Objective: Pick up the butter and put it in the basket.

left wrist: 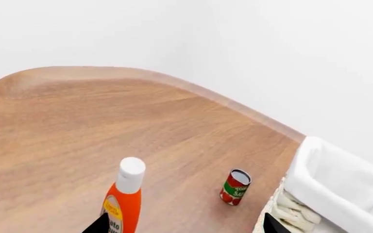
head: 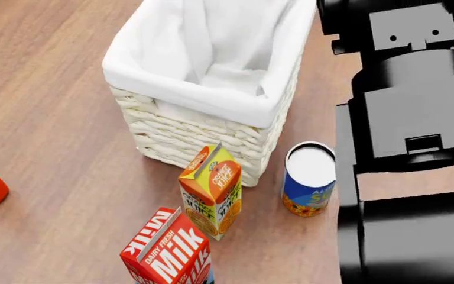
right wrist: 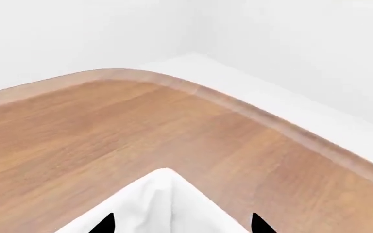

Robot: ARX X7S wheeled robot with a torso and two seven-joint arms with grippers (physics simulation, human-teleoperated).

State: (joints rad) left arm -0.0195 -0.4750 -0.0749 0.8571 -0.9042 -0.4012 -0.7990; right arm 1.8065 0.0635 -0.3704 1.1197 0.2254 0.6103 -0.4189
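basket [head: 203,127]: square woven wicker, white cloth liner | table [head: 45,118]: wood-grain | both jaws: spread wide, empty

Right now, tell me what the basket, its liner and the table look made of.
The basket: cream woven wicker, matte, braided strands showing. Its liner: white cloth, soft folds draped over the rim. The table: wood or wood-look laminate, smooth, with visible grain.
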